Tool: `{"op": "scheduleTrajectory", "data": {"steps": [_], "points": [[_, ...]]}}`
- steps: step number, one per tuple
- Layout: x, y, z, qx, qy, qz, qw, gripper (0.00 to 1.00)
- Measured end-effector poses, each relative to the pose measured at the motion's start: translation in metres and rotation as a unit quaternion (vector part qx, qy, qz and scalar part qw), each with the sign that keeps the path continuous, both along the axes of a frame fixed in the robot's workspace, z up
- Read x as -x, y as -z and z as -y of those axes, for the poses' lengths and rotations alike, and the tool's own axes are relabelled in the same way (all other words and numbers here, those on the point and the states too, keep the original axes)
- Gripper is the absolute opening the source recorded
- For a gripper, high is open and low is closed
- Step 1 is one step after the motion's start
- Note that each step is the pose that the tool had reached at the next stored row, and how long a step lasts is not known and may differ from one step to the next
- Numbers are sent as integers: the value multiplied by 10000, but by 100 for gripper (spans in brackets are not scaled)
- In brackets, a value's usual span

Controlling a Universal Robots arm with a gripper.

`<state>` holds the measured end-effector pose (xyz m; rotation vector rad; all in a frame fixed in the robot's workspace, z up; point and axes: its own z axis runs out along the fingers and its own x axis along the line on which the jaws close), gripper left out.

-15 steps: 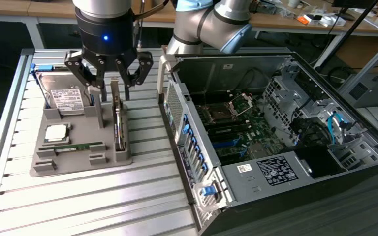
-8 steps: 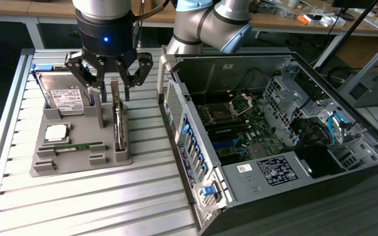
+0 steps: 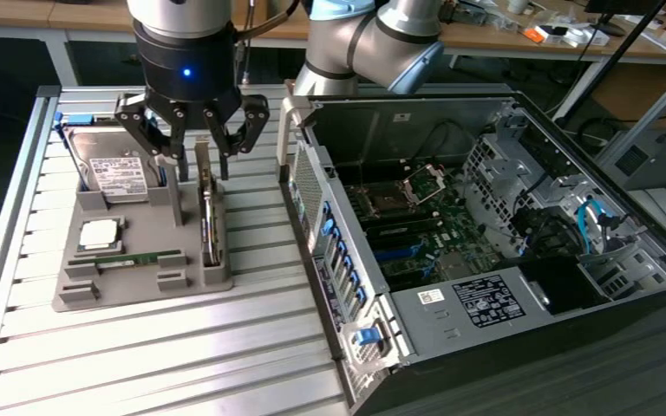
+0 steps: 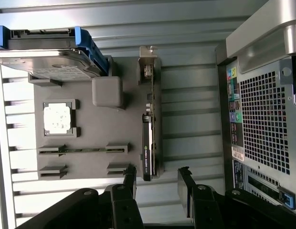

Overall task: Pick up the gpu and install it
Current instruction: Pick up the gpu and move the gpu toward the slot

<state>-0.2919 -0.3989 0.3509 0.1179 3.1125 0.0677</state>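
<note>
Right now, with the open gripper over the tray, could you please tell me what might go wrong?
The thin green-and-black gpu card stands on edge nearer one finger of the open black gripper, so closing might tilt it in the grey tray.
The boxy silver hard drive stands close by; a descending finger might clip it.

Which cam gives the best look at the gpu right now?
Wrist view: the gpu shows along its full length, standing on edge in the gray tray, from bracket end to cooler end. The exterior view shows it as a thin edge, with one end between the open tool's fingers.
</note>
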Motion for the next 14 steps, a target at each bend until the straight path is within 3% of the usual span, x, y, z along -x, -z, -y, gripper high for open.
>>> {"op": "scheduleTrajectory", "data": {"steps": [14], "points": [[1, 51, 0, 0, 0, 0, 10000, 48]]}}
